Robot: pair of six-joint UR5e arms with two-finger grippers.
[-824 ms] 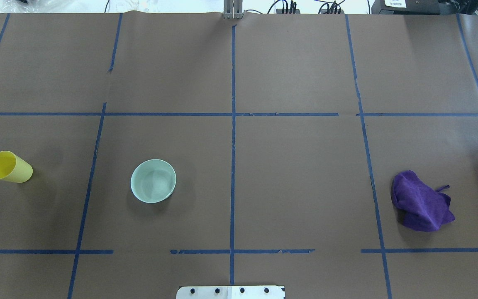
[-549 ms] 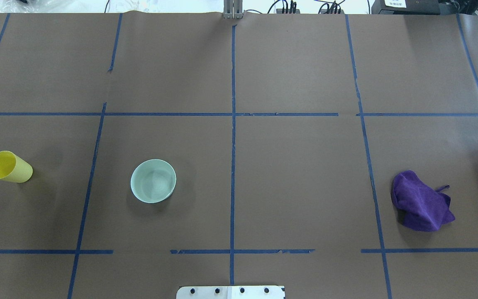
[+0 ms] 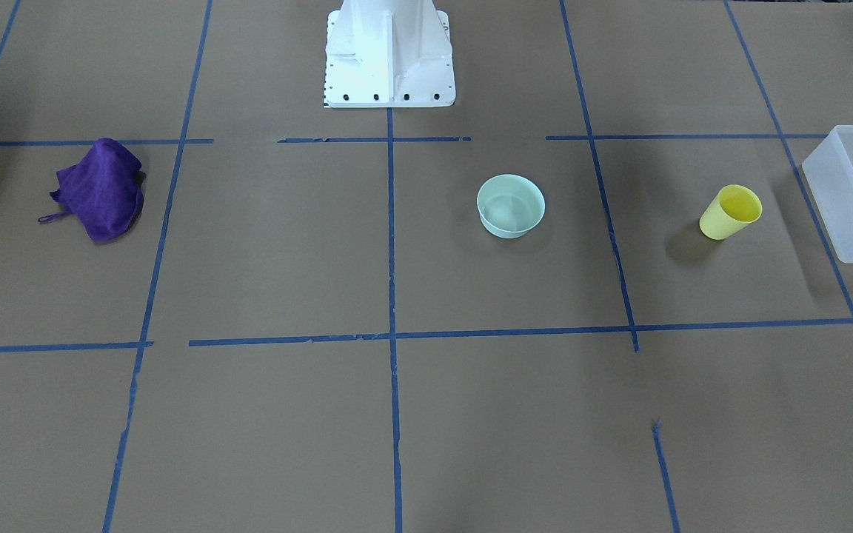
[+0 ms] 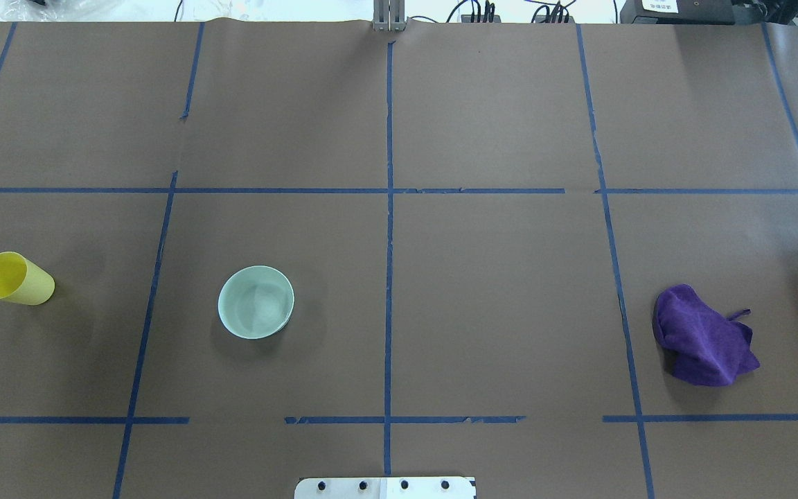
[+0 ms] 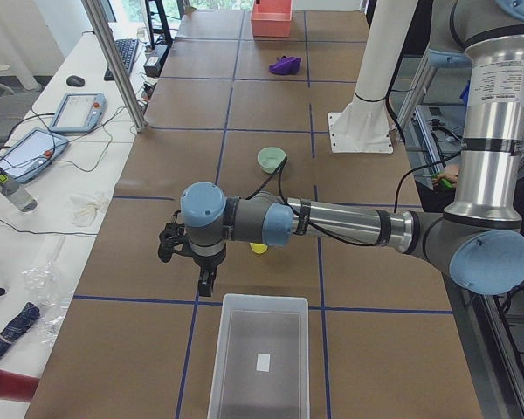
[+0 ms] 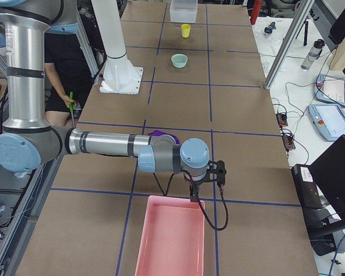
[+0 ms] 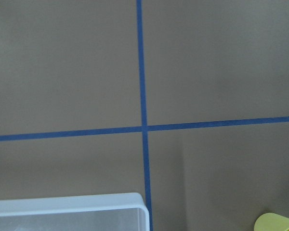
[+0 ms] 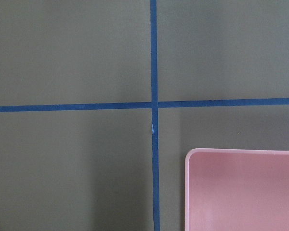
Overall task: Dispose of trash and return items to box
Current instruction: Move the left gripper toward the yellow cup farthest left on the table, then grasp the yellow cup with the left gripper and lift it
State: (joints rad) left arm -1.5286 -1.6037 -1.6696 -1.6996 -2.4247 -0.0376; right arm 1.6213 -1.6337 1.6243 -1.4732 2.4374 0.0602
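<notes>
Nothing on the table has shifted since the earlier overhead frames: cup, bowl and cloth lie just where they lay.

Your yellow cup (image 4: 14, 278) stands mouth up on the robot's left side of the table, between the pale green bowl (image 4: 255, 302) and the translucent box (image 5: 260, 299), near the box but clear of it. Judge it as very light, thin-walled plastic: stiff enough to hold its shape, yet likely to flex or skid if you squeeze hard. The wall is smooth and tapers toward the base, so a grasp low on the outside may slide. You would do better to pinch the rim, one finger inside and one outside, or to close across the wider upper wall.

It is plain bright yellow, handleless and looks empty.

The left gripper (image 5: 205, 284) hangs over the paper just before the box's near end, and the right gripper (image 6: 194, 192) hangs by the pink bin (image 6: 171, 236). Neither is carrying anything you can see, but whether either pincer is released or clenched cannot be told from these side views. The purple cloth (image 4: 704, 337) lies crumpled on the robot's right side.
</notes>
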